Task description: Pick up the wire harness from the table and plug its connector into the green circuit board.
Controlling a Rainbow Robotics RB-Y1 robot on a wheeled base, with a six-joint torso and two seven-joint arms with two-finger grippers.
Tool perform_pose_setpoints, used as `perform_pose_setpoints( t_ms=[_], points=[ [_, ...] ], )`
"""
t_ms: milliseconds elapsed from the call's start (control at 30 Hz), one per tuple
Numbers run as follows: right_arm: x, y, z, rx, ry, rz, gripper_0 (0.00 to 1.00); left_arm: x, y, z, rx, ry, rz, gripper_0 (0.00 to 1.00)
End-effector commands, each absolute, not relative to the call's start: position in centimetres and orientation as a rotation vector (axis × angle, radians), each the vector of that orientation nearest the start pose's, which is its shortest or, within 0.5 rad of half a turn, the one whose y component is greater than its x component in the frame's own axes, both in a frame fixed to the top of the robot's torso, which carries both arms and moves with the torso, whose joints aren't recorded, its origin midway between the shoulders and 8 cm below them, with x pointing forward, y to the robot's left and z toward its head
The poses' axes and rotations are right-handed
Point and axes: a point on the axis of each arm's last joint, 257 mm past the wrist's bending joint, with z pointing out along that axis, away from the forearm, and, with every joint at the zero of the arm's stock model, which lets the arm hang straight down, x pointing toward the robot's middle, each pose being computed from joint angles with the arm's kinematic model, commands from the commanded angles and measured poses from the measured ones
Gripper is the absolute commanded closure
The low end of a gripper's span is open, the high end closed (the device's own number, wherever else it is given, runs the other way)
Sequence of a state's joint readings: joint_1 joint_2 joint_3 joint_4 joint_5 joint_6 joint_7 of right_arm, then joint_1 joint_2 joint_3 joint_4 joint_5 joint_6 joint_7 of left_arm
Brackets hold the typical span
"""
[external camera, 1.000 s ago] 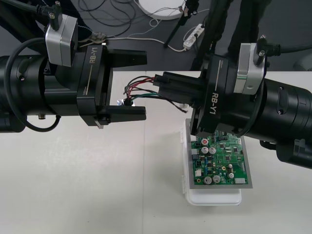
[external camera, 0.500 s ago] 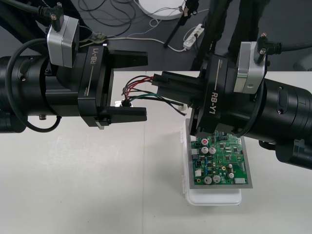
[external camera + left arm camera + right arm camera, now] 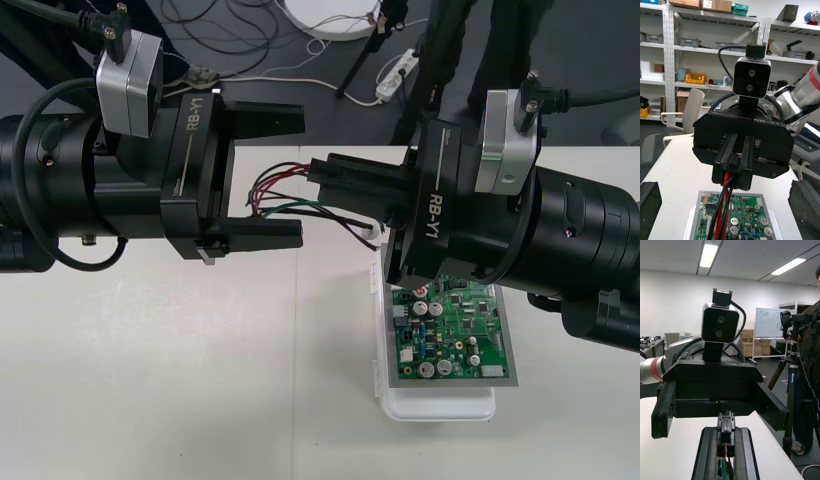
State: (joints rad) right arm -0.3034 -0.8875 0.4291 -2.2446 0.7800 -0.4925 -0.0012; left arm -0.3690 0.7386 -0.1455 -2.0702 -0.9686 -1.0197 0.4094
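Over the table (image 3: 150, 380), just beyond the far end of the green circuit board (image 3: 455, 332), the two arms meet nose to nose. Right gripper (image 3: 318, 175) is clamped on the wire harness (image 3: 275, 190), which hangs clear of the table, with red, black and green wires looping out toward the left arm. Small black plug (image 3: 726, 424) seems to sit at the right fingertips (hard to be sure, it's mostly buried between them). Left gripper (image 3: 300, 176) is spread wide, one finger either side of the loop, touching nothing I can see. It's likely posed for a handover or regrip so the plug can face the board. Nothing plugged in yet; the board sits on its white base (image 3: 440, 405).
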Motion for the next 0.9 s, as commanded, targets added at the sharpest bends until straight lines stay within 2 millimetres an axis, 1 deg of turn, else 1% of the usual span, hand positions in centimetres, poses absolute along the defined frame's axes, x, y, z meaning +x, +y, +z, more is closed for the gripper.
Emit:
perform_pose_setpoints(
  t_ms=[33,267,300,333,900],
  points=[
    [28.87,2.53,4.74,-1.121,0.867,0.938,1.0,29.33,0.37,4.24,1.378,0.875,-1.009,0.0],
    [28.83,2.58,4.84,-1.118,0.865,0.941,1.0,29.32,0.36,4.28,1.379,0.874,-1.008,0.0],
    [28.8,2.61,4.79,-1.118,0.865,0.943,1.0,29.29,0.36,4.25,1.381,0.874,-1.008,0.41],
    [28.83,2.58,4.84,-1.118,0.865,0.941,1.0,29.32,0.34,4.32,1.38,0.871,-1.006,1.0],
    [28.89,2.57,4.8,-1.116,0.868,0.943,1.0,29.36,0.32,4.36,1.378,0.875,-1.008,1.0]
  ],
)
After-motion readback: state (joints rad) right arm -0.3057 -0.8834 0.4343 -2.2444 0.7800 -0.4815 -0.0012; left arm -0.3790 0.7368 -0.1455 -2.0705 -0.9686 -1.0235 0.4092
